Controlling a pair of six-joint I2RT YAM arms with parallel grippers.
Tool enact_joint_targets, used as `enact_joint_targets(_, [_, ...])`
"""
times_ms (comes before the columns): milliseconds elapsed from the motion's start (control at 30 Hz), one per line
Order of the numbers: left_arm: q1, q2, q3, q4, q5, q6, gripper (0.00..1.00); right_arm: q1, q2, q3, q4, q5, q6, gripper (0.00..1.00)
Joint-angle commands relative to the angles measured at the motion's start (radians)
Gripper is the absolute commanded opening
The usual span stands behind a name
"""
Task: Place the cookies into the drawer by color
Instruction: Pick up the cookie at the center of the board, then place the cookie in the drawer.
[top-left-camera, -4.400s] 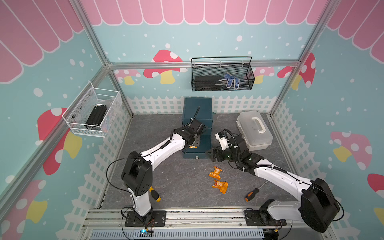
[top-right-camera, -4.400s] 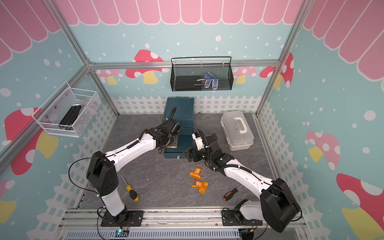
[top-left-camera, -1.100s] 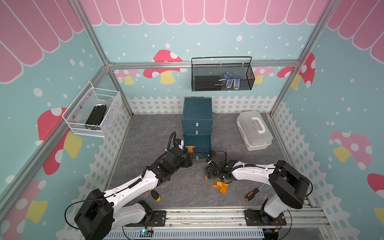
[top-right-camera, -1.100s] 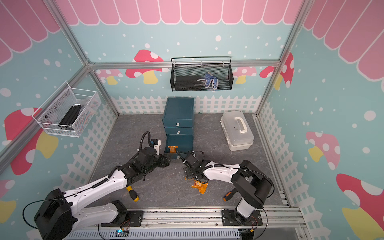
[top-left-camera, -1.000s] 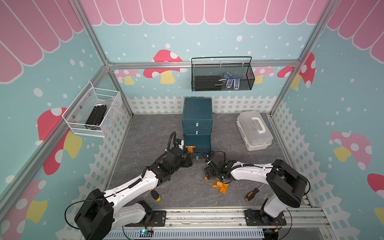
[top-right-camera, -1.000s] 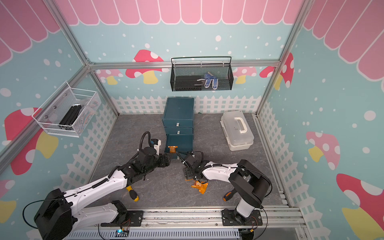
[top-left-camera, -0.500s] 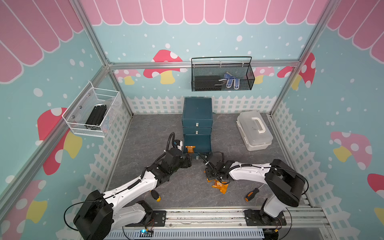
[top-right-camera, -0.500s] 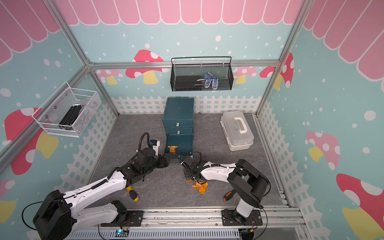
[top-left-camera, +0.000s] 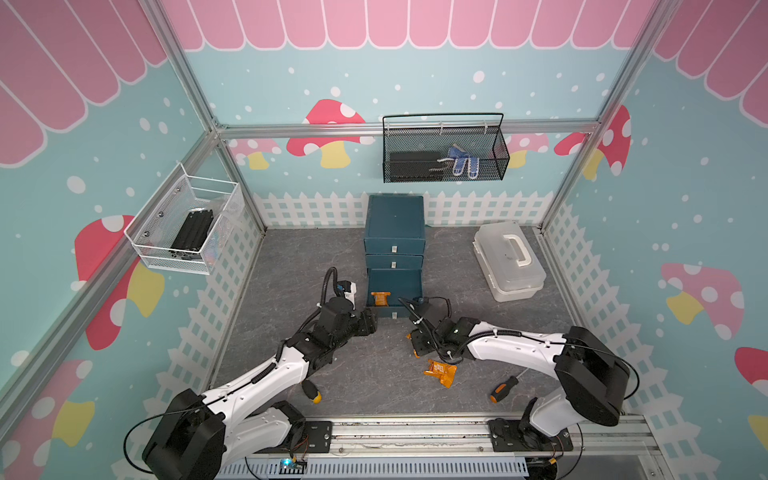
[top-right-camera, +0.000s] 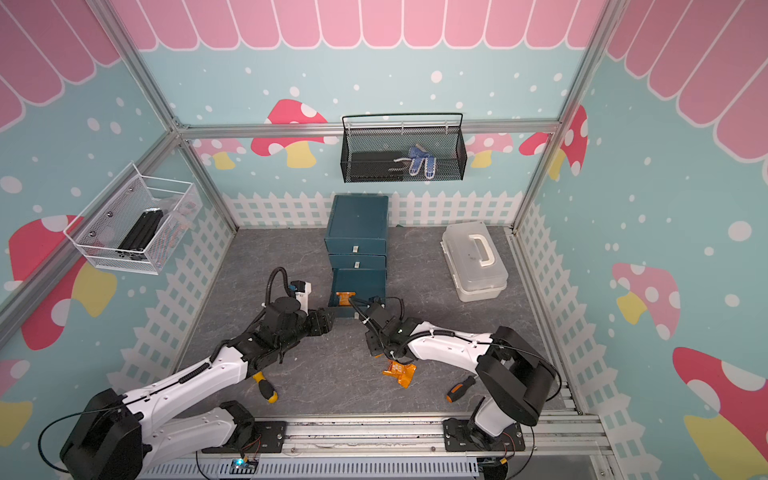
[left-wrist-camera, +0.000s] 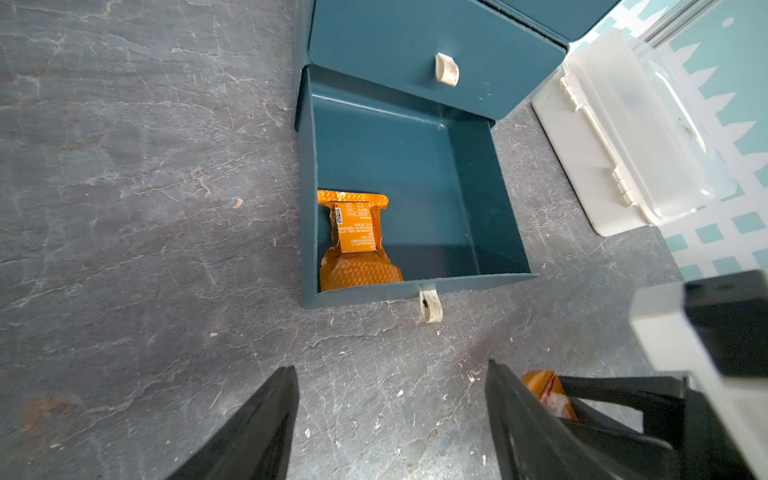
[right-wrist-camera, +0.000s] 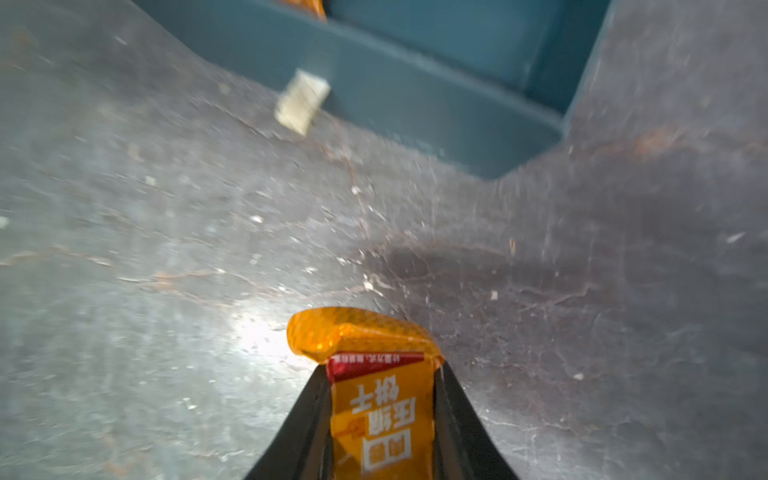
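Observation:
The dark teal drawer (top-left-camera: 395, 232) stands at the back, its bottom drawer (left-wrist-camera: 415, 286) pulled out. One orange cookie (left-wrist-camera: 355, 241) lies in that drawer's left front corner, also visible in both top views (top-left-camera: 380, 298) (top-right-camera: 344, 298). My right gripper (right-wrist-camera: 382, 370) is shut on a second orange cookie (right-wrist-camera: 380, 407), low over the floor just in front of the open drawer (top-left-camera: 417, 345). A third orange cookie (top-left-camera: 440, 372) lies on the floor nearer the front. My left gripper (left-wrist-camera: 390, 399) hangs open and empty left of the drawer front (top-left-camera: 370, 324).
A translucent white case (top-left-camera: 509, 259) sits to the right of the drawer. An orange-handled screwdriver (top-left-camera: 503, 388) lies front right, and a yellow-and-black one (top-left-camera: 311, 391) lies under my left arm. A black wire basket (top-left-camera: 444, 153) and a white one (top-left-camera: 187, 226) hang on the walls.
My right gripper has closed on the orange cookie on the floor in front of the drawer. The left arm has moved a little to the left, away from the drawer, still open.

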Motion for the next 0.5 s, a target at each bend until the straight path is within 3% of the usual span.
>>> enact_joint_targets(0, [0.026,-0.045,-0.032,0.062,0.088,-0.027,0.74,-0.006,-0.026,0.068,-0.03,0.008,-0.024,0.32])
enact_joint_targets(467, [0.031,-0.025,-0.065,0.158,0.133,-0.029,0.74,-0.131,0.307,0.475,-0.022,0.035,0.007,0.32])
